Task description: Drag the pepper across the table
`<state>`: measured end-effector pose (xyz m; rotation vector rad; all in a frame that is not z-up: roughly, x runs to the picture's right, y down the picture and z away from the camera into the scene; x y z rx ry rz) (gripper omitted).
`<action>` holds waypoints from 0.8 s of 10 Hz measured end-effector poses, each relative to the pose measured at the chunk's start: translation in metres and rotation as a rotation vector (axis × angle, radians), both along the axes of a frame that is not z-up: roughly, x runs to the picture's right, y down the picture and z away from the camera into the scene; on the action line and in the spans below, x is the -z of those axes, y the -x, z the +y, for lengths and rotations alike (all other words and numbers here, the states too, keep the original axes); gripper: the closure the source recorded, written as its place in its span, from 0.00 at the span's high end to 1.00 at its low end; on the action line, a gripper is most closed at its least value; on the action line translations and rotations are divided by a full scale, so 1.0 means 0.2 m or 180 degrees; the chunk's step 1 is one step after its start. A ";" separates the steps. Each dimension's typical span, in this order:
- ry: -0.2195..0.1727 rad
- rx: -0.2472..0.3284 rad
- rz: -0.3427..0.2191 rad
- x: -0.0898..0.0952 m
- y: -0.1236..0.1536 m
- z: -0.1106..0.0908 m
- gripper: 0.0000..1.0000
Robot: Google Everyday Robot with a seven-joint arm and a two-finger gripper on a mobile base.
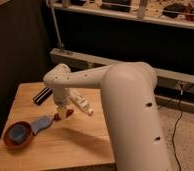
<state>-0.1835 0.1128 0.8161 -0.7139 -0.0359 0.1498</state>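
Dark panels close the background, with a pale rail (85,59) along their foot and a shelf frame (140,12) above; to the right, a speckled floor (187,142) carries a dark cable (181,107); the bench (85,147), a light wooden top of joined planks, occupies the lower left.

Pose of the arm (130,100): one white unit; its thick segment rises from the lower right foreground and fills much of the view; the next segment runs leftward above the bench to a rounded joint (59,77); from that joint the last section drops almost straight down.

Position of the pincer (63,108): at the lower end of that last section, pointing downward, low over the middle of the bench; the wrist masks its opening, so wide or narrow cannot be told, nor whether anything is gripped.

Position of the pepper (69,113): small, dark red, lying on the bench directly under the pincer tip; contact between the two cannot be confirmed.

Other items on the bench:
- white bottle-like object (81,103): lying on its side, just right of the pincer;
- blue cloth-like piece (40,123): just left of the pepper;
- reddish bowl (17,135): blue inside, beside the cloth-like piece, near the front left edge;
- dark ribbed object (41,95): at the back left, near the joint.
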 end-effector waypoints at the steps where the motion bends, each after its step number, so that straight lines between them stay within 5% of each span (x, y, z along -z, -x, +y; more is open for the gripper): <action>1: -0.0095 0.0047 -0.0169 -0.01 0.03 -0.01 0.65; 5: -0.0629 0.0624 -0.1344 0.04 0.20 0.04 0.65; 8: -0.0898 0.1059 -0.1710 0.04 0.18 0.12 0.65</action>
